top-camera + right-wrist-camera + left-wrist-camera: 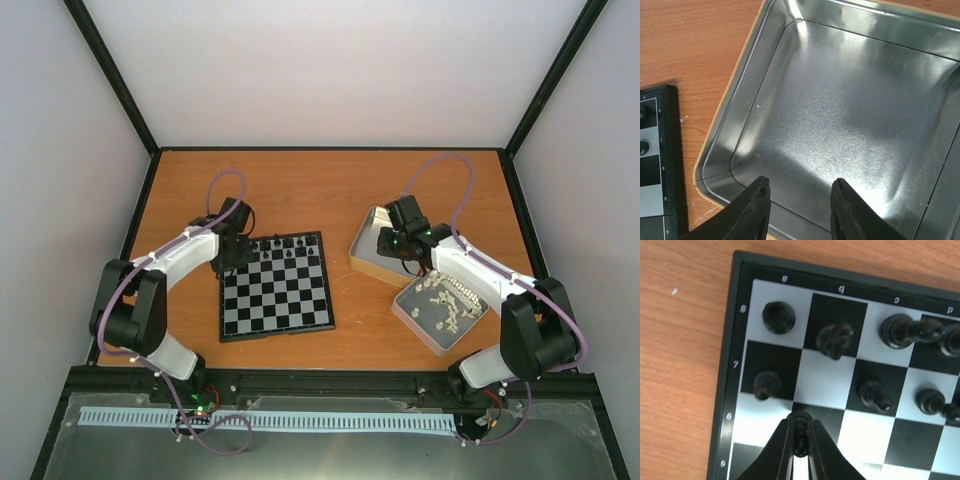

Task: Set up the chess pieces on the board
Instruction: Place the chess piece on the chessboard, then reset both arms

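Wooden table (680, 350); black chess piece (800, 439) pinched in left end effector (801, 422), over board (824, 377).

On the table (330, 185) the board (275, 305) is laid beneath the left gripper (236, 262), one tin (368, 250) beneath the right gripper (398, 246), another tin (398, 308) beside it.

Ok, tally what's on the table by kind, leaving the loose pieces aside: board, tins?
Board: 1
Empty tin: 1
Filled tin: 1
Total: 3
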Controlling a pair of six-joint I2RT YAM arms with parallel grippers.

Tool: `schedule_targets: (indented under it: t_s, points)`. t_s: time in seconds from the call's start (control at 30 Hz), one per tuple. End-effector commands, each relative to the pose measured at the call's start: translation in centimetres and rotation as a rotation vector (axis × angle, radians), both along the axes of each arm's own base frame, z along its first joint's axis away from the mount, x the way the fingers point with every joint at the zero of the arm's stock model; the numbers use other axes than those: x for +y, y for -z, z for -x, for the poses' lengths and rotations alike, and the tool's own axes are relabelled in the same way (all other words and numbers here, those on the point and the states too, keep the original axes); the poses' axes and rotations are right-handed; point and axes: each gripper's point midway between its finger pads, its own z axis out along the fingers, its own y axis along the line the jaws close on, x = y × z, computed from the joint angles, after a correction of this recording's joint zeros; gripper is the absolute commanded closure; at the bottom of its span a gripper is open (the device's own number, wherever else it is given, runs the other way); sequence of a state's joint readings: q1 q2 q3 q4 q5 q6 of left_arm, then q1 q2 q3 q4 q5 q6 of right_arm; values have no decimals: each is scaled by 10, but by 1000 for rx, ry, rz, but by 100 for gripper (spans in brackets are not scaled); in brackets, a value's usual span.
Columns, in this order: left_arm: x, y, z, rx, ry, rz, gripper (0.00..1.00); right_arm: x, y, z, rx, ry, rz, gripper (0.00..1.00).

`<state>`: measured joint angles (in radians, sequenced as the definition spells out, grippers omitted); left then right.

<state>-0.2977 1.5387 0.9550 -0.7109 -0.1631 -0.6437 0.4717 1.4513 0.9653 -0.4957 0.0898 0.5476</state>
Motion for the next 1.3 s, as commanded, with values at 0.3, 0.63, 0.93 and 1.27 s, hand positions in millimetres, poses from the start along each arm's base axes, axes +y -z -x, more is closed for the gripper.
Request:
schedule_targets:
  t_s: [0.3,0.63,0.93,1.27]
  points:
    - [-5,5,-39,-45,66,-15,94,2,-4,0,-18,27,-59,66]
    - [-12,-8,-39,-47,101,20,76,5,-2,1,-8,23,-73,66]
    - [-21,-86,-26,-226,144,119,57,1,-25,6,-60,-4,-73,57]
    - [4,-243,36,-786,237,113,33,-79,-130,40,-367,83,159,34]
